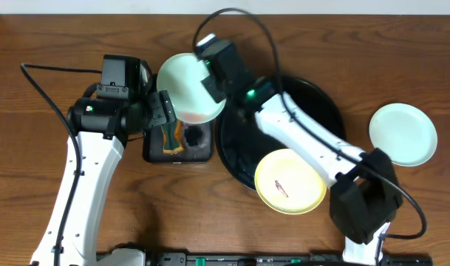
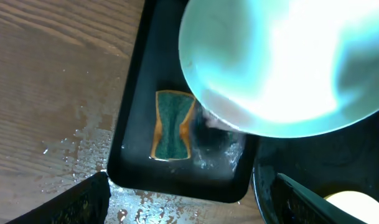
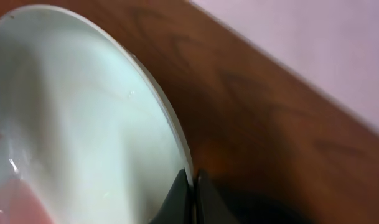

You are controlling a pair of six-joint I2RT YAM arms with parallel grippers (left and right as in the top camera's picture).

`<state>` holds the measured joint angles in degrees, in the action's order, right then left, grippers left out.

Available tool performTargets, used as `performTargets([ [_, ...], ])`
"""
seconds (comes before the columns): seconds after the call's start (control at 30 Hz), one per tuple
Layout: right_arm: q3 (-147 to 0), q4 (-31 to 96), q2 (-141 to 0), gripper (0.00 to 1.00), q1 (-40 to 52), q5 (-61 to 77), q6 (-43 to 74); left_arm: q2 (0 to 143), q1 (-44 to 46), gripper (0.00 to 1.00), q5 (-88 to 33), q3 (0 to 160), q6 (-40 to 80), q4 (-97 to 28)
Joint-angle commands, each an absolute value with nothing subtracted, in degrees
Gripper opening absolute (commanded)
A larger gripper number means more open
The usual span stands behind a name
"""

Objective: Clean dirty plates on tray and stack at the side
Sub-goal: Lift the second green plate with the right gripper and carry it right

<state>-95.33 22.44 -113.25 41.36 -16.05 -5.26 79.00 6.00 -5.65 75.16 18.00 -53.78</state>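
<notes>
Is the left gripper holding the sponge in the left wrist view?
No, the sponge lies in the small rectangular tray, and the left gripper hangs open above it with its fingers wide apart.

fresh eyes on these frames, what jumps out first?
The right pincer holds a pale mint-green round plate by its rim above the small rectangular black tray, which has a green-and-orange sponge in it. A pale yellow round plate with a red smear sits at the near edge of the large round black tray. A second mint-green plate lies on the wooden table at right.
</notes>
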Motion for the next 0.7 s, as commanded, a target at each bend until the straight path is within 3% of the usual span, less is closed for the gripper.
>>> performTargets([
  [0.0, -95.9, 20.36, -110.61, 0.01, 44.23, -29.15, -10.85, 78.98, 5.8, 0.83, -5.54, 75.99, 17.8, -53.95],
  [0.33, -95.9, 16.49, -108.12, 0.01, 48.77, -41.06, -17.78, 78.98, 5.8, 0.84, -5.54, 75.99, 17.8, -53.98],
  [0.67, -95.9, 12.88, -106.5, 0.01, 49.87, -42.68, -22.09, 78.98, 5.8, 0.84, -5.54, 75.99, 17.8, -53.95],
])
